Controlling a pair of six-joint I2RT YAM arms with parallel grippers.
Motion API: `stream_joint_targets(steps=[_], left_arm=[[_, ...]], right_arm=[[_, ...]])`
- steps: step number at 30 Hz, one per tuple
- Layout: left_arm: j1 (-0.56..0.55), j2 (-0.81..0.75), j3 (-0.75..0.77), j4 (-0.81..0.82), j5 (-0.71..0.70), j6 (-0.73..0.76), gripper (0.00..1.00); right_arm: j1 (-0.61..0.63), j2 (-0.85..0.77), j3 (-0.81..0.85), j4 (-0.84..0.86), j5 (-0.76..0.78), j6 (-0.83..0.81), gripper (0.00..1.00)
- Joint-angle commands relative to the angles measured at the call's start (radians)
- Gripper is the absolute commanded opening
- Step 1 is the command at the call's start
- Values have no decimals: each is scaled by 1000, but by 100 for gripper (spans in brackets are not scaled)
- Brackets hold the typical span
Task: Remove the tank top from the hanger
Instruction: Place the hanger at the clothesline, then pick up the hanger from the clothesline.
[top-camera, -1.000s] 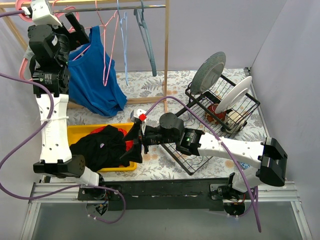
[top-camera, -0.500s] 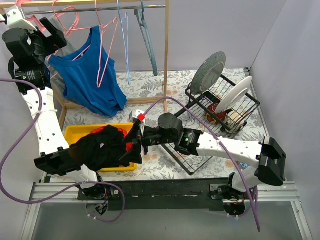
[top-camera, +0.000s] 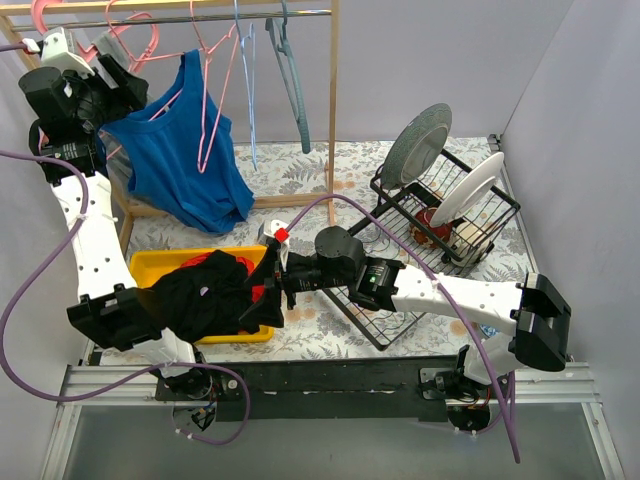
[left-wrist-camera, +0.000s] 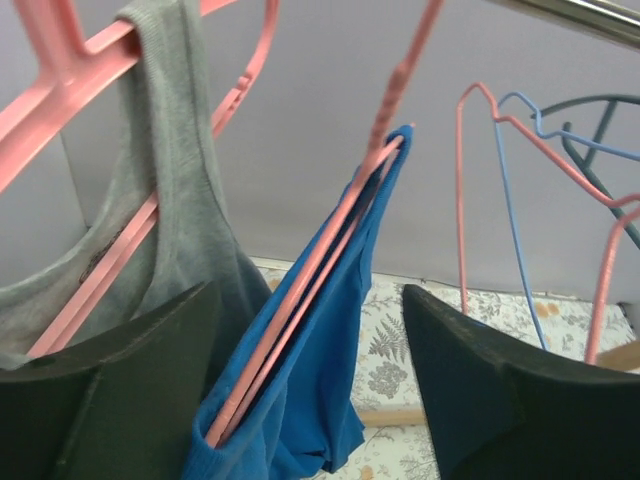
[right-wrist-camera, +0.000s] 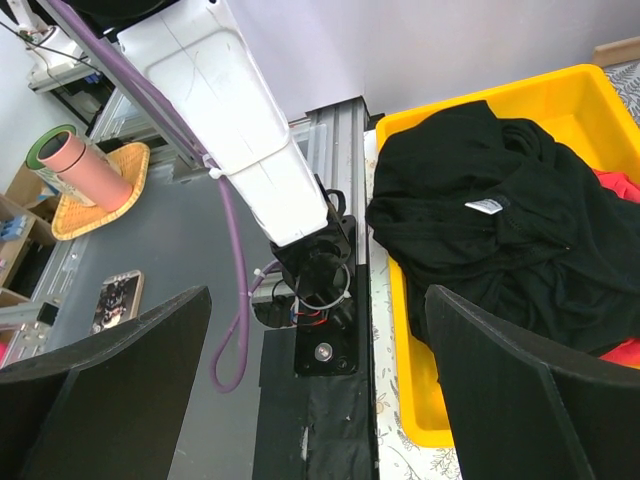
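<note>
The left hand (left-wrist-camera: 310, 300) is seen by its own wrist camera with the jaws spread wide. One strap of the blue tank top (left-wrist-camera: 330, 380), draped over its pink hanger (left-wrist-camera: 335, 240), lies in the gap, and neither finger is seen pressing on it. A grey tank top (left-wrist-camera: 185, 190) on a second pink hanger (left-wrist-camera: 70, 90) is shown just to the left, beside the left finger. From above, the left hand (top-camera: 120, 82) is found raised at the left end of the clothes rail (top-camera: 240, 17). The blue tank top (top-camera: 185, 160) hangs there in full, and its hem reaches down towards the floral tabletop (top-camera: 300, 170). The grey garment can only partly be made out there, being partly covered by the arm. The right hand (right-wrist-camera: 318, 295) is also held wide open with nothing between its fingers. It is placed well above the right edge of the yellow bin (right-wrist-camera: 590, 90), where a black garment (right-wrist-camera: 500, 240) is heaped. From above the right hand (top-camera: 268, 285) is partly lost against that dark cloth. Only the right wrist view shows what lies beyond the tabletop, a pink cylinder (right-wrist-camera: 85, 170) on a woven mat and a phone (right-wrist-camera: 115, 300). A wire dish rack (top-camera: 445, 210) holding plates appears in the overhead view alone.
</note>
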Motion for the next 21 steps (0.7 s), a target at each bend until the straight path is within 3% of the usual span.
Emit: stream_joint_targets(steps=[1, 14, 17, 21], left_arm=[[4, -21, 12, 45, 119, 9, 65], [4, -88, -74, 68, 192, -6, 42], [4, -68, -55, 82, 192, -10, 32], [4, -19, 24, 62, 198, -21, 28]], right_arm=[[-4, -36, -13, 33, 12, -11, 96], [-4, -14, 11, 20, -4, -8, 96], [-4, -10, 17, 14, -6, -8, 96], [-4, -13, 14, 11, -3, -6, 96]])
